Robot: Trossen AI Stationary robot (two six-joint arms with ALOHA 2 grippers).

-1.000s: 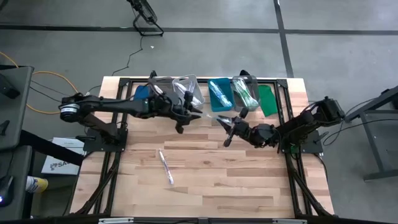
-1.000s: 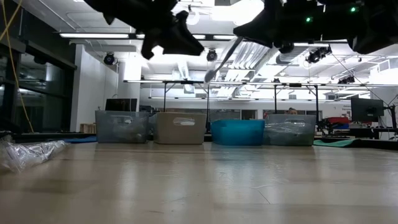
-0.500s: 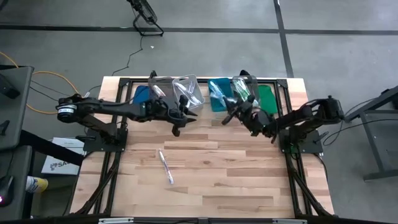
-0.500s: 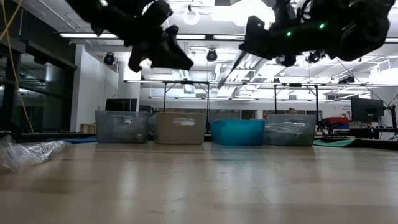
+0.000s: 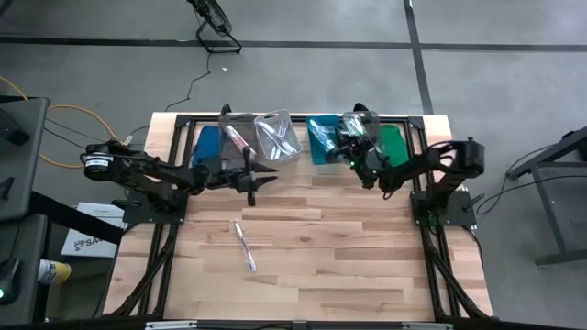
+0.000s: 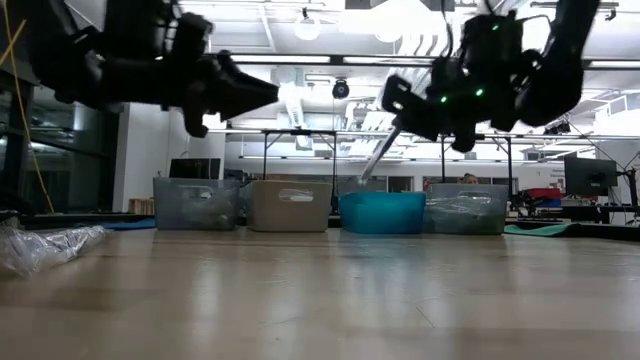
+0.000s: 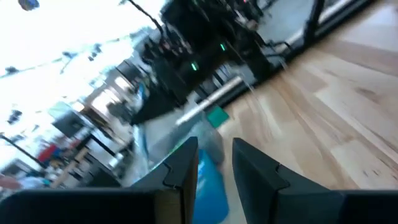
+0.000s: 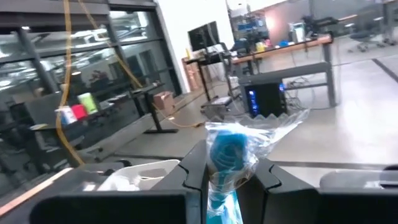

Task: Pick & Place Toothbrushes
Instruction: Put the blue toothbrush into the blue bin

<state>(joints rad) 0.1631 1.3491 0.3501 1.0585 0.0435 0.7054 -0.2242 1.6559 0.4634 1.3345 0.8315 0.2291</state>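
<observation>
Jaws of the right gripper (image 5: 347,149) pinch a wrapped toothbrush (image 8: 225,163) above the teal bin (image 5: 325,139), upper centre-right; left gripper (image 5: 260,180) narrow, empty; another toothbrush (image 5: 244,246) awaits on the worktop (image 5: 367,257).

1. You work on a pale wooden table (image 5: 303,266) standing on a grey concrete floor (image 5: 514,55) crossed by dark lines
2. Look across and you see a bright open workshop: white ceiling, strip lights (image 6: 160,57), round lamps
3. Beyond stand desks with a monitor (image 8: 205,36) (one more at the side), and dark glass panels (image 8: 56,74)
</observation>
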